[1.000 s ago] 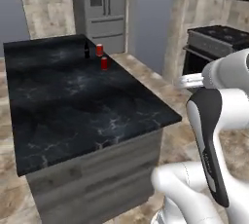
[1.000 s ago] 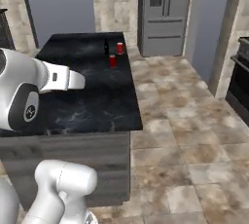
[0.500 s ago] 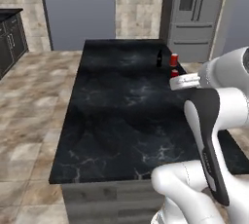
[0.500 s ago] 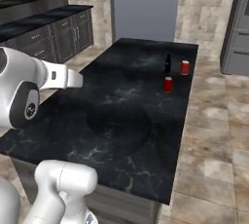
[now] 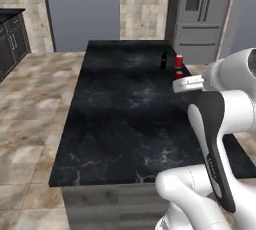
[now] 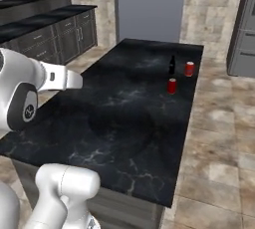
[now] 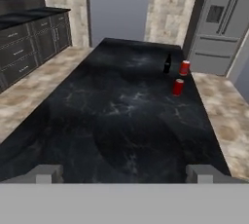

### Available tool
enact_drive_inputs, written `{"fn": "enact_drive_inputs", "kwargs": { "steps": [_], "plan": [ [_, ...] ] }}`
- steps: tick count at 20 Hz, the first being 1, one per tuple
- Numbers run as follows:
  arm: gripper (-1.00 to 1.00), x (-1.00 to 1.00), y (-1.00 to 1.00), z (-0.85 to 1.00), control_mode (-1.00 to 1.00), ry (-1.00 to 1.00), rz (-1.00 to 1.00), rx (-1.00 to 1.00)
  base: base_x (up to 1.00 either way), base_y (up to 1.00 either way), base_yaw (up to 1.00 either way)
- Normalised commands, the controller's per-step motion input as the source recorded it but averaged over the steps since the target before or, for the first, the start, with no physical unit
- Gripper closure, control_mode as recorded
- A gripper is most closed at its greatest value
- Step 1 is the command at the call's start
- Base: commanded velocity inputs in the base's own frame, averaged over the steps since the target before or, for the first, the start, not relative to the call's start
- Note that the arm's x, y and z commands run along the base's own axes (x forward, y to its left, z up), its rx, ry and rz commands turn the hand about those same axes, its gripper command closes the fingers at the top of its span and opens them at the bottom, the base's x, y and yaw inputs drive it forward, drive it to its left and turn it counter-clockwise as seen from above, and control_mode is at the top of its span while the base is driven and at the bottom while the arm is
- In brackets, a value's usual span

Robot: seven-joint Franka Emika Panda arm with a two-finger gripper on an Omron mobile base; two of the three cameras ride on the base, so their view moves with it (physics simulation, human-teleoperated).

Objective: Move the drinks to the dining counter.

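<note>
Approach step: the gripper [image 7: 124,173], fingers spread and empty, is facing the far-off red cans [image 7: 178,86] and dark bottle [image 7: 167,64], needing a closer reach.

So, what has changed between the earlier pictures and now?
The base turned left in front of the black-topped block, so both base views swung; the things themselves did not move. The two red cans and the dark bottle stand near the far right edge as before. Nothing was grasped or released; the gripper is open and empty.
</note>
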Motion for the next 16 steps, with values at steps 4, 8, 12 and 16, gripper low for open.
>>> {"fn": "enact_drive_inputs", "kwargs": {
  "steps": [4,8,12,16],
  "plan": [
    [-1.00,0.00,0.00,0.00,1.00,0.00,0.00,0.00,-0.33,-1.00,-0.15],
    [-1.00,0.00,0.00,0.00,1.00,0.00,0.00,0.00,-1.00,-0.95,-0.41],
    [-1.00,0.00,0.00,0.00,1.00,0.00,0.00,0.00,-0.66,-0.98,-0.35],
    [-1.00,0.00,0.00,0.00,1.00,0.00,0.00,0.00,0.00,-1.00,-0.15]
  ]
}}
